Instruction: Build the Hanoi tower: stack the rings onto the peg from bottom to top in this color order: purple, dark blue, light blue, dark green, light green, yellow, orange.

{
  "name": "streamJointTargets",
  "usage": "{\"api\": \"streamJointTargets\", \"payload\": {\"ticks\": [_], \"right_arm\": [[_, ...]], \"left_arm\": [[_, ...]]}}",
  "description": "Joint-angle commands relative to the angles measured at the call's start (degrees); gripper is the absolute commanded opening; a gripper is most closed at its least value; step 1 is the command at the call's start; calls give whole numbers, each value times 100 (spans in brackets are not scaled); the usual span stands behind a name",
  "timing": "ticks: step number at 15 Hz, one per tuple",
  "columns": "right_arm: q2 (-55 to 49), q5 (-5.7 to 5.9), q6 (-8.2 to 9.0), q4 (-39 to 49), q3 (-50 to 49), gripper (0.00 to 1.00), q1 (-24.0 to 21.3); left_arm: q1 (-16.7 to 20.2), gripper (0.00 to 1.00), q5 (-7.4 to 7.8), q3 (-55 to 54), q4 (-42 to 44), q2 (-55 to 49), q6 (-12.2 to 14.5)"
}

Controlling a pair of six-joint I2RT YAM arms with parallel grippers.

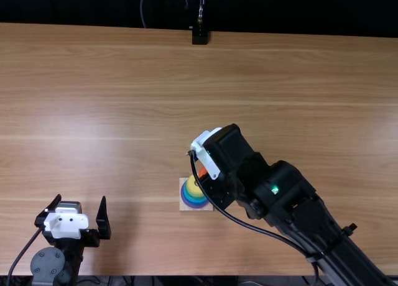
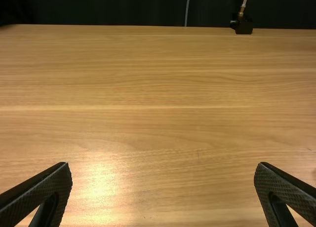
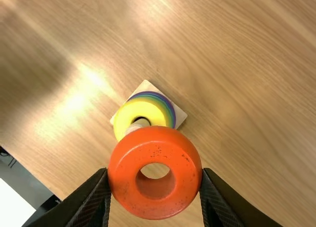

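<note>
To the left of the square wooden base (image 3: 146, 86), the left gripper (image 1: 80, 201) holds its ridged fingers spread wide. On the base, smooth round rings, purple (image 1: 196, 206) lowest and yellow (image 3: 154, 108) uppermost, circle a pale wooden peg (image 3: 138, 125). Over the base, the right gripper (image 1: 217, 189) pinches a thick, speckled orange ring (image 3: 155, 138) between its fingers. Around the base spreads the grained, softly shining tabletop (image 1: 112, 112); far beyond it hangs darkness.

Glossy, scuffed orange ring (image 3: 119, 175).
</note>
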Motion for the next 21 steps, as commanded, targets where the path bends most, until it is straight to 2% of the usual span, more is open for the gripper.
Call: {"api": "streamJointTargets", "payload": {"ticks": [1, 21], "right_arm": [[-145, -53, 22, 15, 181, 0, 60], [198, -53, 64, 153, 190, 0, 288]], "left_arm": [[14, 100, 25, -600, -474, -67, 21], [14, 100, 25, -600, -474, -67, 21]]}}
